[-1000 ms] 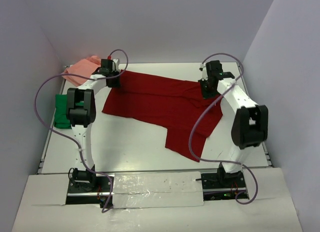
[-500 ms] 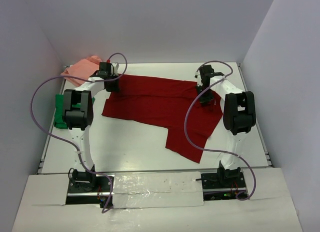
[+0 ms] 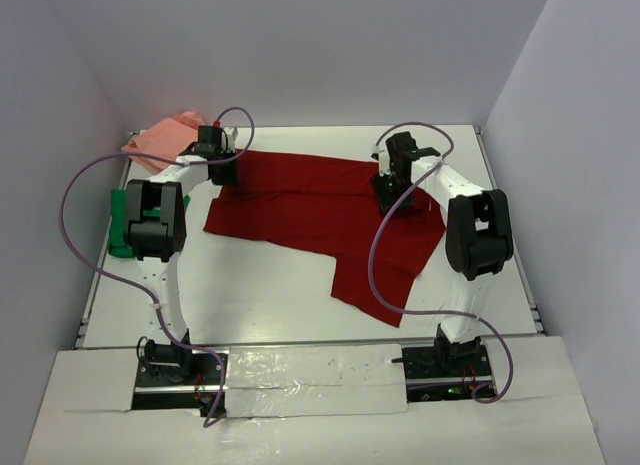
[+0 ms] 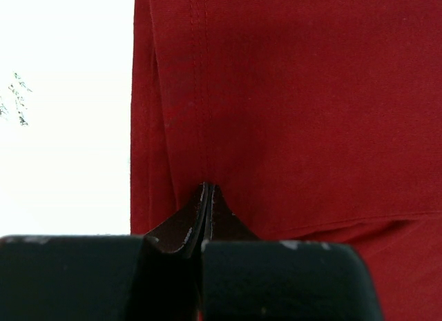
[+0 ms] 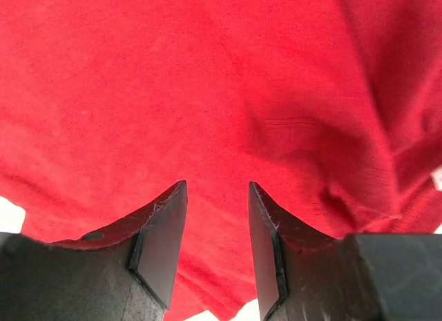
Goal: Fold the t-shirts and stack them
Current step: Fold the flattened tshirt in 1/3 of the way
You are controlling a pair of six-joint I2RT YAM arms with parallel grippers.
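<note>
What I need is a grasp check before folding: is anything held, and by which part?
Left gripper pinches the dark red t-shirt by its stitched edge; right gripper is open, holding nothing.

I see the dark red t-shirt (image 3: 310, 200) partly folded and mostly flat over the far half of the table (image 3: 260, 285). It runs from far left to right, and one wide flap reaches toward me on the right. Close up I can see a double-stitched hem and soft wrinkles near its right edge. Its far-left edge is pinched in my left gripper (image 4: 206, 197). The bright green t-shirt (image 3: 119, 225) lies bunched at the left edge, well apart from the red one and partly hidden. The salmon pink t-shirt (image 3: 160, 140) sits rumpled in the far-left corner.
</note>
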